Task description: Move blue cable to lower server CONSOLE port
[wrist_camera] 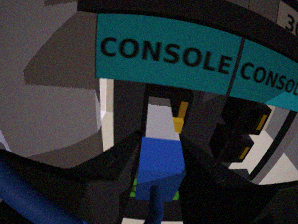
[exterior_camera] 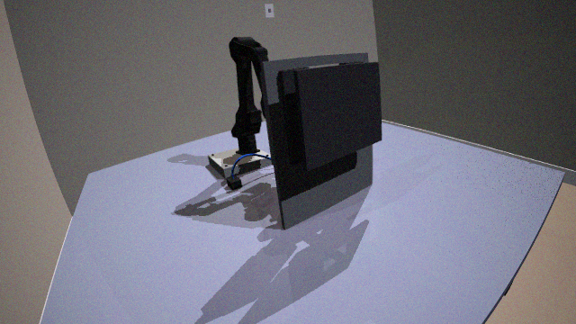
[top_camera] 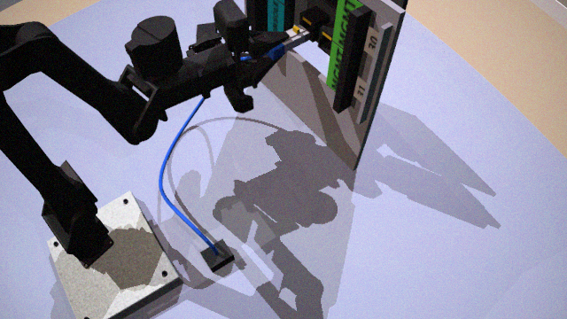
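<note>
Firmly, my gripper (top_camera: 277, 48) (wrist_camera: 158, 139) clasps the blue plug (top_camera: 275, 52) (wrist_camera: 162, 162). Its pale nose points into the dark port (wrist_camera: 170, 93) beside a teal label (top_camera: 275, 17) (wrist_camera: 165, 54) reading "CONSOLE"; I cannot tell whether it is latched, nor which server this is. A yellow piece (wrist_camera: 178, 124) sits right beside the nose. Next to that label, a second teal label (wrist_camera: 267, 80) shows "CONSOL" before the view cuts it off. From the top I read "MGMT" twice on green strips (top_camera: 333, 64), and the number tags "30" (top_camera: 373, 42) and "31" (top_camera: 361, 91) near the panel's edge. I make out no brand.

The blue cable (top_camera: 161, 177) (exterior_camera: 245, 155) (wrist_camera: 30, 192) curves from beneath my arm (top_camera: 75, 80) (exterior_camera: 244, 85) to a small black block (top_camera: 217, 256) (exterior_camera: 234, 183) on the table (top_camera: 443, 266) (exterior_camera: 405, 252). That surface is pale lavender, crossed by overlapping grey shadows. My base plate (top_camera: 133, 210) (exterior_camera: 216, 158) is speckled off-white. The grey panel (top_camera: 350, 152) (exterior_camera: 326, 193) stands upright, a dark box (exterior_camera: 342, 108) at its back. Beyond lie tan floor (top_camera: 509, 66) (exterior_camera: 540, 252), grey walls (exterior_camera: 135, 67), one darker, and a small white wall plate (exterior_camera: 269, 14).
</note>
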{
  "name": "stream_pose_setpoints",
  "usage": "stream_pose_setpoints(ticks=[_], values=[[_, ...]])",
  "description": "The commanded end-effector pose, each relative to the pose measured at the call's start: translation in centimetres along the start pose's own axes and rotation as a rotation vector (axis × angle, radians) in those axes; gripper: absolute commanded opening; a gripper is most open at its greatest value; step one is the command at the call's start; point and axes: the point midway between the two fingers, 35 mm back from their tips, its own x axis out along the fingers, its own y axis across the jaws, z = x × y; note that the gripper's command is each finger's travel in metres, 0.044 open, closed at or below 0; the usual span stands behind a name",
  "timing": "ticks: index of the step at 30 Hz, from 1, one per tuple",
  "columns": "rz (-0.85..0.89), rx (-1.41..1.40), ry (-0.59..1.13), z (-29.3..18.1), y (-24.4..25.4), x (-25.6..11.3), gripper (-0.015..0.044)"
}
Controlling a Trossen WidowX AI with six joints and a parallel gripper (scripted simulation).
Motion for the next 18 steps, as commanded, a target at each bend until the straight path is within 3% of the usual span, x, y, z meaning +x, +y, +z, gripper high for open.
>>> stream_pose_setpoints(ticks=[1, 18], values=[[-0.001, 0.0, -0.004, 0.05, -0.04, -0.01, 0.0], [-0.003, 0.001, -0.004, 0.12, -0.02, 0.32, 0.0]])
